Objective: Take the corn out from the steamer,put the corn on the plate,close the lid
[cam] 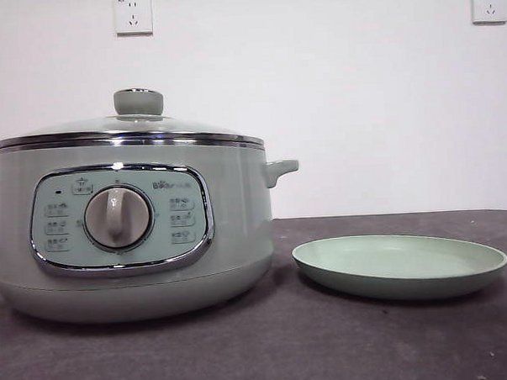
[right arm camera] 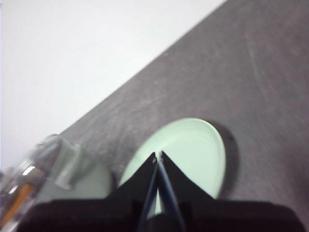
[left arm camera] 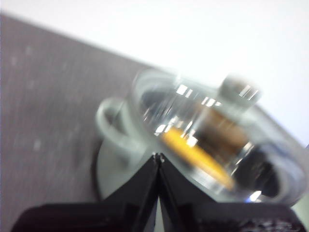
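Backdrop: white wall with two sockets (cam: 133, 14) behind a dark grey table (cam: 328, 347).
Steamer (cam: 129, 221): stands on the table, dial facing the front camera.
Lid (cam: 129, 128): sits closed on the steamer, knob upright.
Corn (left arm camera: 195, 157): a blurred yellow shape under the glass, probably lying inside the steamer, just beyond the left fingertips.
Plate (cam: 400, 268): on the table beside the steamer, not touching it; it lies just past the right fingertips.
Left gripper (left arm camera: 158, 157): raised near the steamer's rim, fingers pressed together, holding nothing.
Right gripper (right arm camera: 158, 155): raised short of the plate, fingers together, holding nothing.
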